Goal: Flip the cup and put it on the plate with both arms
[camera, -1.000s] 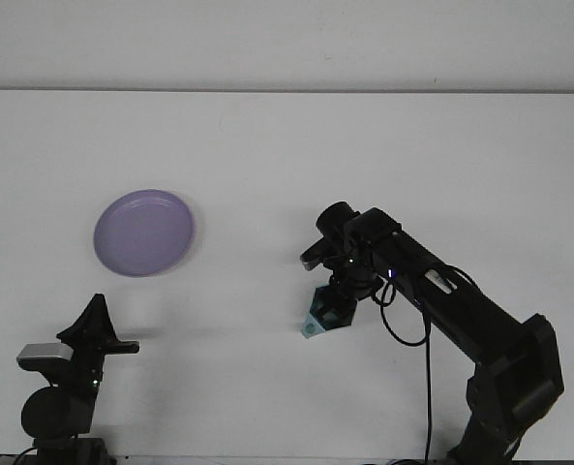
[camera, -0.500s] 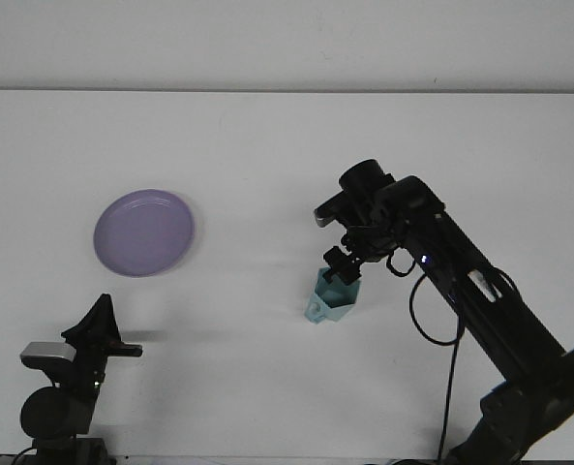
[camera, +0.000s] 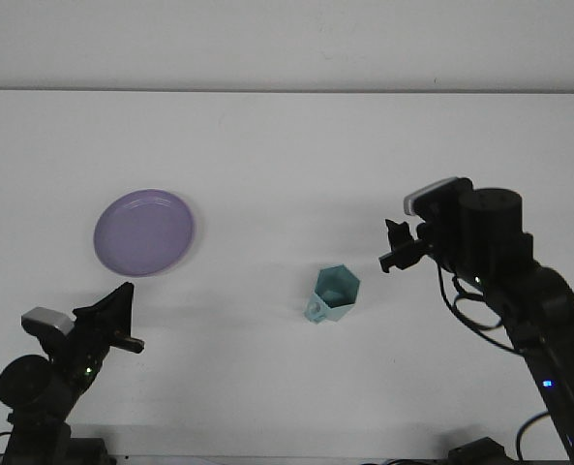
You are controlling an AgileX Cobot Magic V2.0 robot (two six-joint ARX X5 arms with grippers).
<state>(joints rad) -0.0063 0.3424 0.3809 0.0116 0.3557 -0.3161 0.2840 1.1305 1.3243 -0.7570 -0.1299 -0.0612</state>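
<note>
A: The cup (camera: 337,293) is standing mouth-up, free, just left of and below the right gripper (camera: 395,250), whose finger state I cannot tell.

B: It looks light, rigid, perhaps slippery; the rim wall seems the best hold. The left gripper (camera: 122,315), likewise unreadable, is moving just below the plate (camera: 143,232).

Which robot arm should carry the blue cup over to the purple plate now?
Probably the left. The cup stands open side up, free of both grippers. The plate lies on the left gripper's side, while the right gripper sits on the cup's far side from it.
</note>
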